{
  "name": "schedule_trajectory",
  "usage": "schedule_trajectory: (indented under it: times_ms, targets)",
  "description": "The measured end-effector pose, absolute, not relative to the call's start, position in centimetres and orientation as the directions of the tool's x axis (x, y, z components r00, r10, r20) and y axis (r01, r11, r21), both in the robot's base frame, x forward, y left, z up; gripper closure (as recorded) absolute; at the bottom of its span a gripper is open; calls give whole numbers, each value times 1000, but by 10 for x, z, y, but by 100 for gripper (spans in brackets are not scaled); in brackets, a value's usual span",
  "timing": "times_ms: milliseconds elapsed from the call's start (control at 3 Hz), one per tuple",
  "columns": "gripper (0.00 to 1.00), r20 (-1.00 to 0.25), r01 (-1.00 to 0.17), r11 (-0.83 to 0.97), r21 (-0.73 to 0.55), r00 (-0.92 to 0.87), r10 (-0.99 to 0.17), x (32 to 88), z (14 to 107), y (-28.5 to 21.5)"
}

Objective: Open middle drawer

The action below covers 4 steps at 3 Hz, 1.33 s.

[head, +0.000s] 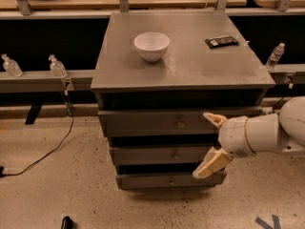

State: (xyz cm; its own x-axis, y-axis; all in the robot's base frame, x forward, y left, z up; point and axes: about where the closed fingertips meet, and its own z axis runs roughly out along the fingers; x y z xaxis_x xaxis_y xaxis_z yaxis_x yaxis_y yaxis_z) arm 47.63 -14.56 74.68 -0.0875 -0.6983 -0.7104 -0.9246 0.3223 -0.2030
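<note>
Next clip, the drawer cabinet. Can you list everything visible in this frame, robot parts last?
cabinet: one, grey, centre
bowl: one, white, on cabinet top, left of middle
flat packet: one, black, cabinet top, rear right
top drawer: one, grey, uppermost
middle drawer: one, grey, round knob, second down
bottom drawer: one, grey, lowest
bottles: three, clear, two on left rail, one right
cable: one, black, floor left
arm: one, white, entering from right
pincer: one, tan fingers, open, before the drawers' right end
</note>
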Motion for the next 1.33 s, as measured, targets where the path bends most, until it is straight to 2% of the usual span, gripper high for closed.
schedule_trajectory:
  times_ms: [333, 667, 1000, 1333]
  targets:
    - [0, -698, -925, 336, -179, -122, -706, 476, 740, -148]
    - [0, -649, -920, 361, -150, -184, -738, 461, 699, -185]
    - [0, -661, -911, 379, -163, -185, -727, 454, 629, -253]
    - [0, -661, -911, 379, -163, -185, -727, 454, 629, -253]
